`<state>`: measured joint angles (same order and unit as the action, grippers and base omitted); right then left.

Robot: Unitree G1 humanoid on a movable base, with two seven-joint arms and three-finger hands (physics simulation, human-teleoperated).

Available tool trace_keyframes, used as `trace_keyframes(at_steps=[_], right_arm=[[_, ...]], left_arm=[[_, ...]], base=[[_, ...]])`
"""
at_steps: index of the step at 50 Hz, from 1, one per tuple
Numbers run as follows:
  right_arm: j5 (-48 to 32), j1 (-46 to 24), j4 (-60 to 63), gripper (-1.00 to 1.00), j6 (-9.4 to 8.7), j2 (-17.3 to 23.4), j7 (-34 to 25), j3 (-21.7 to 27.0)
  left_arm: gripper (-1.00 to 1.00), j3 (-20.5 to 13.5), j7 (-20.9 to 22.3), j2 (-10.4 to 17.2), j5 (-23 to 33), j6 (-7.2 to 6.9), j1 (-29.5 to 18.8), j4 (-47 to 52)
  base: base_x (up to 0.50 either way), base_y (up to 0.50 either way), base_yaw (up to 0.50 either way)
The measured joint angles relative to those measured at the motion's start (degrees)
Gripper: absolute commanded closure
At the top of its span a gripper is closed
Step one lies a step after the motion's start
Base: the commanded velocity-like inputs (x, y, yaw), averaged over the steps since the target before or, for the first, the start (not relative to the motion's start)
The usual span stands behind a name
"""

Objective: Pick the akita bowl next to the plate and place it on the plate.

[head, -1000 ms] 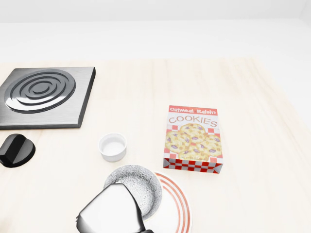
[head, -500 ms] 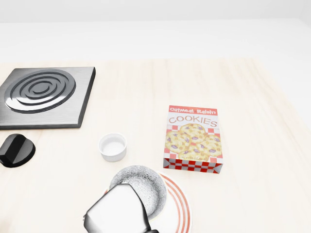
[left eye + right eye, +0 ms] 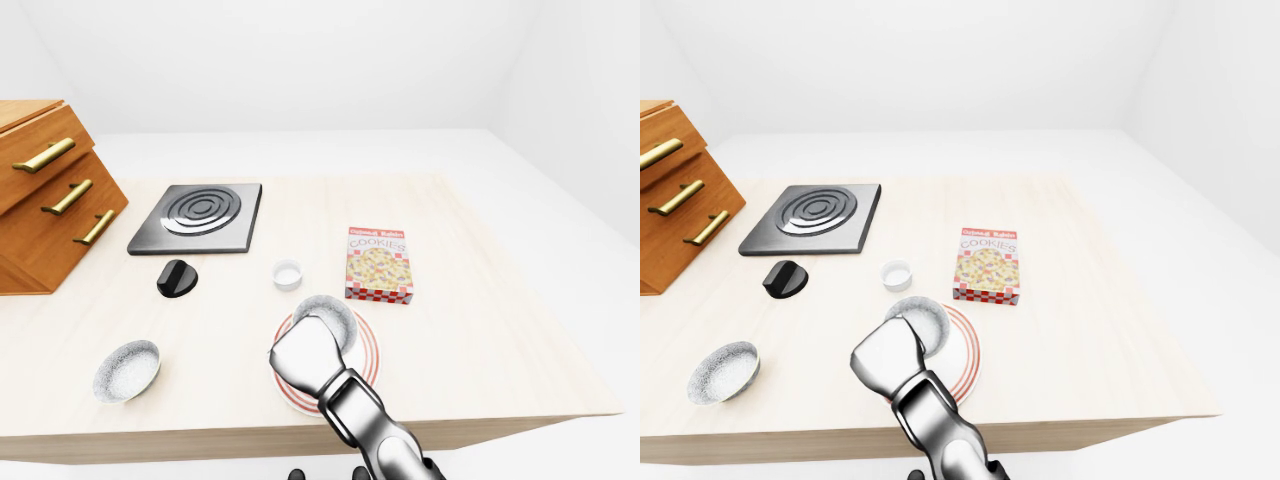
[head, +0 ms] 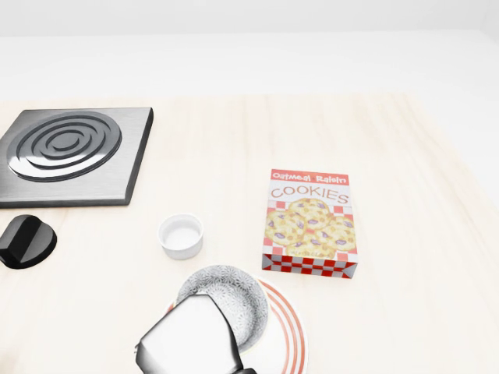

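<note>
Only the eye views reach the far left, where a wooden chest (image 3: 45, 190) with brass handles stands on the pale surface (image 4: 421, 234). They alone also show a second bowl (image 3: 127, 370), speckled grey, near the near-left edge and well apart from the rest. The head view is cropped tighter and starts at the black knob (image 4: 27, 241), with the hob (image 4: 66, 152) beyond it. Right of the knob sits a small white cup (image 4: 181, 235).

Just nearer than the cup, the bowl (image 4: 230, 300) is held above the red-ringed plate (image 4: 290, 335). The right hand (image 4: 187, 347) covers the bowl's near-left rim. Every view shows only the silver back of the hand, so I cannot see how its fingers grip. The eye views add the metal forearm (image 3: 365, 425) rising from the bottom edge.

Right of the plate and a little farther, the cookie box (image 4: 312, 222) lies flat, apart from it.
</note>
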<state>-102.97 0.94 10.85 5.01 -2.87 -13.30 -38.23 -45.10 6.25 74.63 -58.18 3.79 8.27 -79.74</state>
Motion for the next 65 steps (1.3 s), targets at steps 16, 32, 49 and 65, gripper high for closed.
trace_keyframes(at_steps=[16,32,49,65], right_arm=[[-0.6,0.5,0.0,1.0,0.0,0.2,0.3,-0.6],[-1.2,2.0,-0.9,1.0,0.0,1.5,1.4,-1.1],[-1.4,3.0,-2.7,1.0,0.0,2.6,3.5,-0.8],[-2.2,3.0,-5.6,1.0,0.0,2.7,6.0,-0.4]], left_arm=[[-1.0,0.1,0.0,-0.1,0.0,0.1,-0.1,0.0],[-1.0,0.0,0.0,-0.1,0.0,0.14,-0.1,0.0],[-1.0,0.0,0.0,-0.1,-0.1,0.22,0.0,0.0],[-1.0,0.0,0.0,-0.2,-0.1,0.34,0.0,0.0]], base=[[0.0,0.0,0.0],[0.0,0.0,0.0],[0.0,0.0,0.0],[0.0,0.0,0.0]])
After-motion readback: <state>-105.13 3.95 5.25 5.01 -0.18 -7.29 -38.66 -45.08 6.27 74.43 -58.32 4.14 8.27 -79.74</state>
